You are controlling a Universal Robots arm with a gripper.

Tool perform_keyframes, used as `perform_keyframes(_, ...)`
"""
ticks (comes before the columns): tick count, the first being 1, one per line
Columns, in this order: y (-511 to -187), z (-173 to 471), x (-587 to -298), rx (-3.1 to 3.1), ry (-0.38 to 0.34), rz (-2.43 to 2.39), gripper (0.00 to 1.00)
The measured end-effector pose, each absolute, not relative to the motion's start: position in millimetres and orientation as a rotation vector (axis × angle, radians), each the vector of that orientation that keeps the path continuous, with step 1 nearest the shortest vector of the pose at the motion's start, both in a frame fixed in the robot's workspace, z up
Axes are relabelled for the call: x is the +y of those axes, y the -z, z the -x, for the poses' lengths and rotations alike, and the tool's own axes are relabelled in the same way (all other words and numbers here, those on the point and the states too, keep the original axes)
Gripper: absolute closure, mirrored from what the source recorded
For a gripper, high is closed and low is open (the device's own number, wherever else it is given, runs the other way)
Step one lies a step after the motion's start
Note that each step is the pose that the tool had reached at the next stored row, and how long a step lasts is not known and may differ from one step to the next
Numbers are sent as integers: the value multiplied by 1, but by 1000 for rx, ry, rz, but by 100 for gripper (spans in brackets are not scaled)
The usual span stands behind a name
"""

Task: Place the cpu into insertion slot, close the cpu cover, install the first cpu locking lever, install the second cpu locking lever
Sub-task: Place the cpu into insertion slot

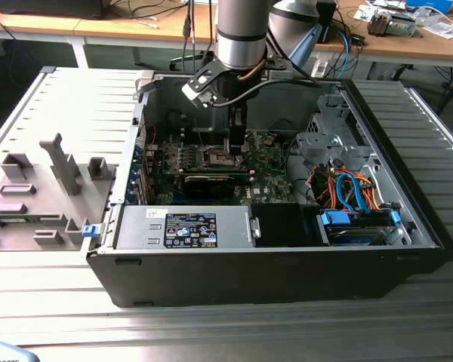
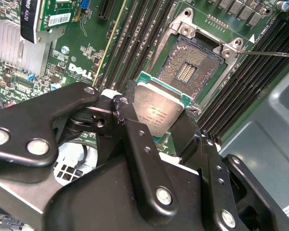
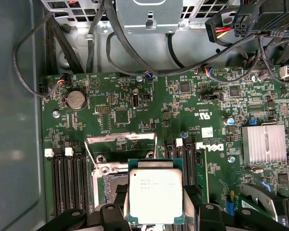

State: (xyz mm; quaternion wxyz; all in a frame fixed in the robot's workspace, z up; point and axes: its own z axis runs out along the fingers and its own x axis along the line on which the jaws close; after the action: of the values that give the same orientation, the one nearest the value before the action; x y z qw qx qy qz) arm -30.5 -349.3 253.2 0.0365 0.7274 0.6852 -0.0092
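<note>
On the table, exterior view's left: a grey fixture block (image 1: 41,200) with upright posts stands on the table (image 1: 211,324), just beside the open computer case (image 1: 272,275).
Case, middle: the green circuit board (image 1: 275,177) lies exposed. The arm (image 1: 241,38) reaches down into the case, with the gripper (image 1: 238,147) low over the socket area.
Jaws: closed on the cpu (image 2: 159,108), pinching it by two opposite edges, metal face toward the second wrist view.
Cpu position: held clear of the board, near the insertion slot (image 2: 188,72) and not seated in it. In the first wrist view the chip overlaps one side of the socket.
Insertion slot: unoccupied, contact field bare.
Cpu cover: the silvery frame plate (image 3: 120,138) stands swung open beyond the socket.
Locking lever: one thin wire rod (image 2: 272,54) juts free beside the socket frame, judged unlatched. A second lever cannot be made out with certainty.
Case, exterior view's right: the drive cage (image 1: 332,143), with orange and blue cables (image 1: 355,188) below it, sits well apart from the work.
Progress, as judged: early in step one, with the chip picked up and brought to the socket. Seating, cover closure and both levers remain outstanding.
</note>
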Motion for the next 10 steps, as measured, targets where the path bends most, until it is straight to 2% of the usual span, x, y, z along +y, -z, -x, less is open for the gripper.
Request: perform_keyframes(10, -252, 31, -349, 2104, 28, -2233, 46)
